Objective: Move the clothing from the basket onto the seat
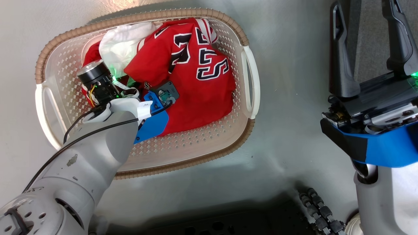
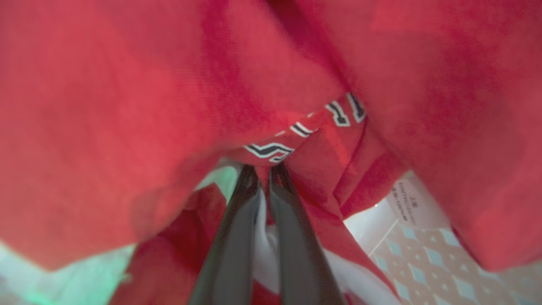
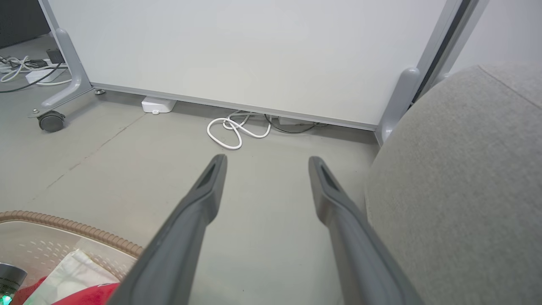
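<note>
1. Head view: bright, even light. There is a pale glare on the floor at the top edge and a dark shadow near the bottom.
2. A green glow by my left wrist tints the clothing.
3. Left wrist view: too close, so the clothing is a red blur. A green cast sits lower left, and my left fingers are soft.
4. Right wrist view: flat light, sharp in mid-frame. My right fingers blur low down, and the panel posts lean outward.

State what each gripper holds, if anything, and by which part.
The left gripper is shut on the clothing, pinching a fold by the white-outlined lettering. The right gripper is open and holds nothing.
</note>
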Motion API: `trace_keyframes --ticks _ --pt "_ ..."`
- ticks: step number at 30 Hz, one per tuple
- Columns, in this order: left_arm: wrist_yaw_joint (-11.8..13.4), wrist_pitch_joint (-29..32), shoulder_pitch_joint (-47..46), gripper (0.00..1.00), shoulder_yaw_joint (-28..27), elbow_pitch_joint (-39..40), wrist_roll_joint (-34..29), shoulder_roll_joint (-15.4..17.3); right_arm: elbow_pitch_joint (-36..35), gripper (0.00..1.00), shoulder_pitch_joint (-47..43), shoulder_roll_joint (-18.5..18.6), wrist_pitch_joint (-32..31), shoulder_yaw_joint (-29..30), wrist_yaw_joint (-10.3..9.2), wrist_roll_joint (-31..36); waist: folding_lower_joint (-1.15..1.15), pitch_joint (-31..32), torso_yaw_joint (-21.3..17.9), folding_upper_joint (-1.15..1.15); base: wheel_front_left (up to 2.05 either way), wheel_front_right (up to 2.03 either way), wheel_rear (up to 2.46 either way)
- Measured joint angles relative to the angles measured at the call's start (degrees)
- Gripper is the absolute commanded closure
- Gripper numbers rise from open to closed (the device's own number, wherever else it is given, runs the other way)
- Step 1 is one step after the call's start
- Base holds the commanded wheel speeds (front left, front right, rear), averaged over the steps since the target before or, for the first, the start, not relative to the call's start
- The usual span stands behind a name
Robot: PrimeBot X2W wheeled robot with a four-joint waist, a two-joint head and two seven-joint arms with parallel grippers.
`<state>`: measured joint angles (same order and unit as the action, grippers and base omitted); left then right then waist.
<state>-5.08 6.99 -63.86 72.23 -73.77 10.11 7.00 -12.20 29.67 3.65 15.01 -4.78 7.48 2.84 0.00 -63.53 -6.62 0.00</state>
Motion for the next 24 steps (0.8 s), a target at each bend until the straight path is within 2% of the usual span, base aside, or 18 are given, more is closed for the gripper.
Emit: trace_keyframes --ticks 7,15,19,24 --pt "0.62 -1.66 0.04 1.00 0.14 -0.09 0.05 -0.23 0.21 0.00 0.66 -0.08 0.00 0.07 0.00 -0.10 0.00 0.66 0.05 0.00 0.00 0.00 0.00" --pt "1.68 -6.68 1.49 1.00 -0.90 -0.08 2.10 -0.89 2.00 0.00 0.83 -0.21 0.00 -0.12 0.00 -0.97 0.00 4.73 0.65 0.00 0.00 0.00 0.00" --pt "1.42 -9.81 2.46 1.00 -1.86 -0.09 3.69 0.22 3.15 0.00 1.42 -0.30 0.01 -0.32 0.00 -1.49 0.00 7.60 0.89 0.00 0.00 0.00 0.00" --pt "-0.97 -14.32 3.12 1.00 -2.55 -0.24 5.36 4.14 5.04 0.00 0.98 -0.34 0.01 -0.44 0.00 -1.72 0.00 11.92 1.48 0.00 0.00 0.00 0.00"
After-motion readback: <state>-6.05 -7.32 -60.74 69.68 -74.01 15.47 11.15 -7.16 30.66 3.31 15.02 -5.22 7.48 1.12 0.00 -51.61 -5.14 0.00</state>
